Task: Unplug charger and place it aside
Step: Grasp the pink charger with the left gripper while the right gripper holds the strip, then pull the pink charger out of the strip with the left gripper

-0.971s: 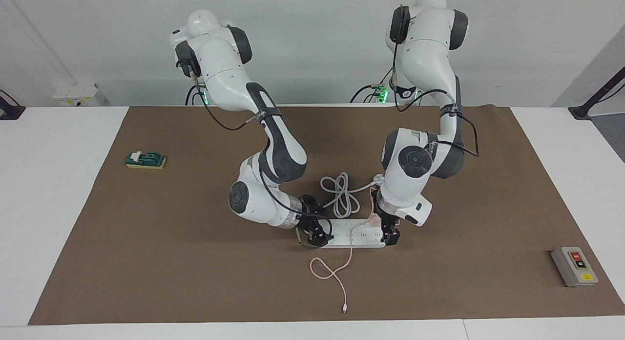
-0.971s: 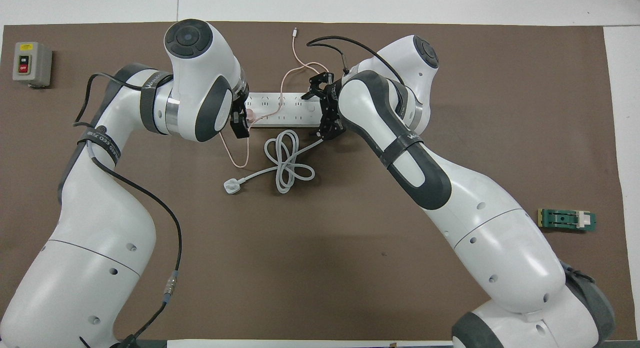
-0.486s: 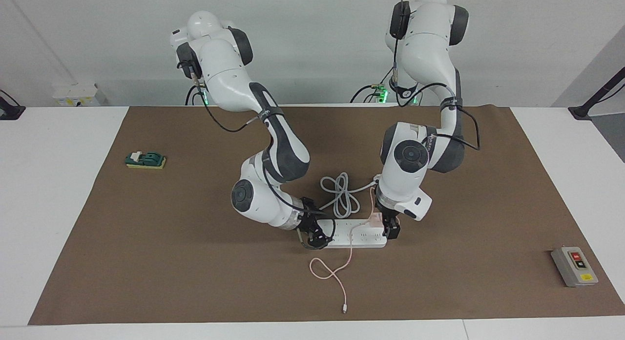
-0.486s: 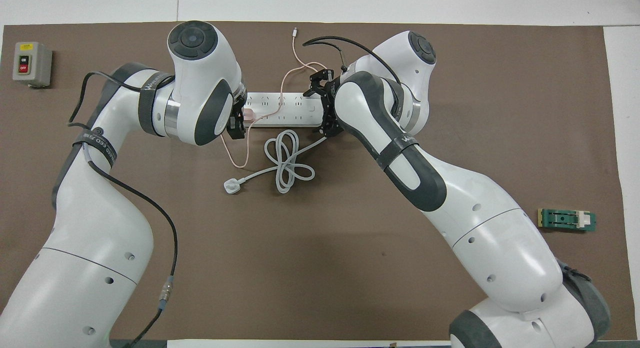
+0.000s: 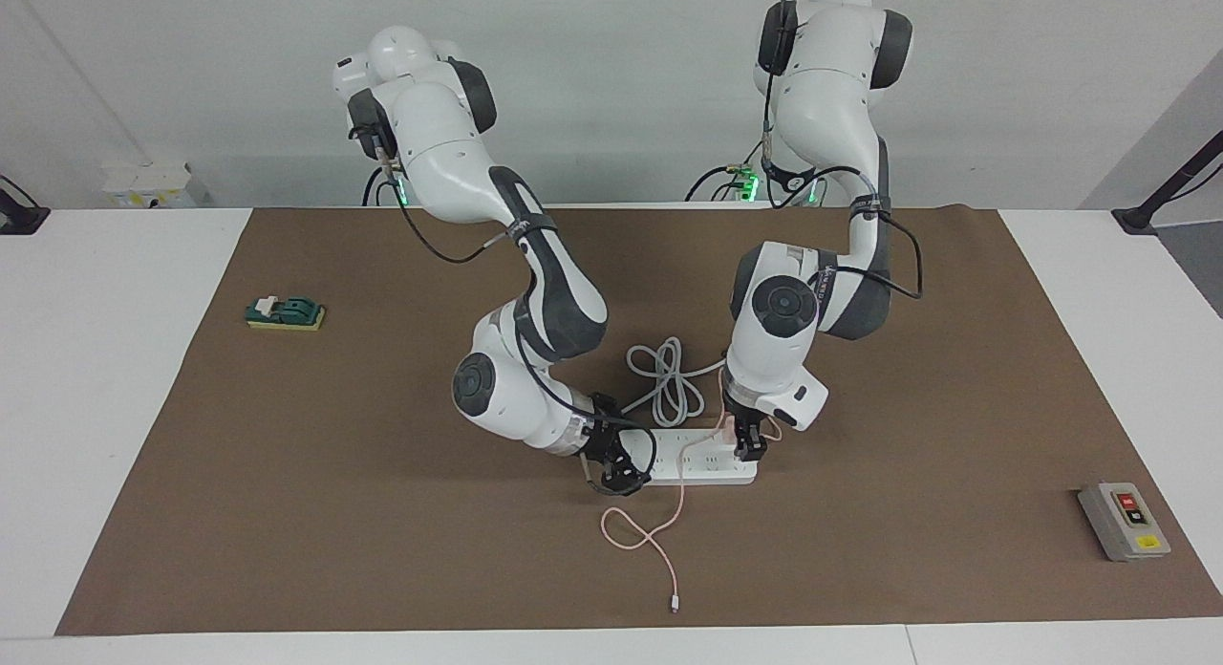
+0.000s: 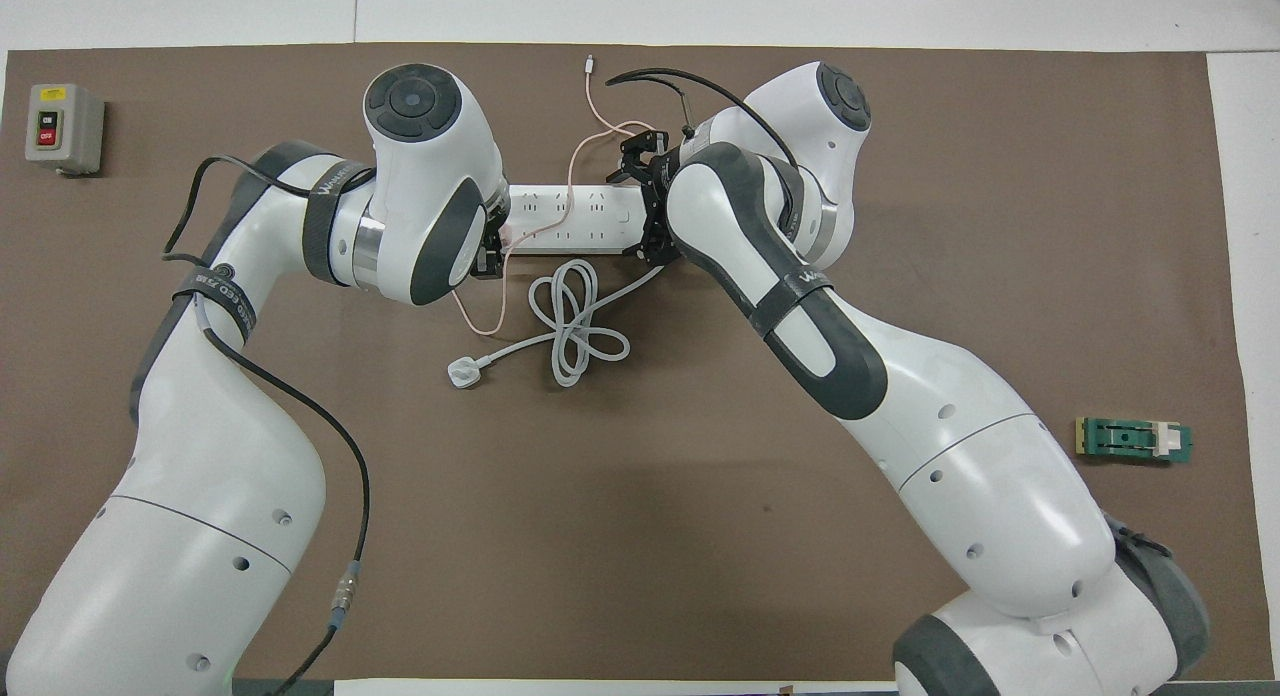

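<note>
The power strip [image 5: 702, 460] lay near the middle of the mat [image 5: 287, 512], lengthwise between the two arms' ends. The charger [image 5: 731, 428] sat on the strip's end toward the left arm. Its cable [image 5: 659, 531] ran across the strip and onto the mat farther from the robots. The strip's coiled cord [image 5: 666, 383] lay nearer the robots. A switch box [image 5: 1123, 522] lay toward the left arm's end, a small block [image 5: 285, 312] toward the right arm's end.

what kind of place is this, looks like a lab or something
Most likely a robotics lab or test bench: two white arms are mounted at a table with a brown mat, which holds staged props, a power strip with a pink charger, a grey on/off switch box, against bare walls.
</note>
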Controlling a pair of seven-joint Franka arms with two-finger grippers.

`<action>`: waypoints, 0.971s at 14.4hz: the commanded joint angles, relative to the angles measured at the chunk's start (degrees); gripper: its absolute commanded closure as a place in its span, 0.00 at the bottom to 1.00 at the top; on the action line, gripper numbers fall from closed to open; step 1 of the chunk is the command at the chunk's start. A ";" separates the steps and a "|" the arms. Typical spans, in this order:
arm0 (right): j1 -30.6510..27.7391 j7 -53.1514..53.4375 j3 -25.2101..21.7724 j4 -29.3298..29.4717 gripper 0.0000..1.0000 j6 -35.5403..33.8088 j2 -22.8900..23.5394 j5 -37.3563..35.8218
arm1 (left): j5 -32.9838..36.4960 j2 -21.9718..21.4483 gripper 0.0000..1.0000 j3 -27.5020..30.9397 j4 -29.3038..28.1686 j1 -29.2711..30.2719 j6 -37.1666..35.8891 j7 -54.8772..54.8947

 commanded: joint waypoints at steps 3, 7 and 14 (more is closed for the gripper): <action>1.03 0.57 0.15 -0.50 0.00 6.41 1.76 -0.48 | 1.20 -2.30 1.00 0.84 -2.76 -0.71 1.00 -0.40; 0.77 0.13 0.24 -0.86 0.50 6.59 1.85 -0.05 | 1.29 -2.22 1.00 0.84 -1.62 -0.45 0.21 -0.31; 0.95 -1.36 0.24 -1.65 0.53 8.96 1.76 0.04 | 1.47 -3.00 1.00 1.10 3.56 1.22 -6.82 0.40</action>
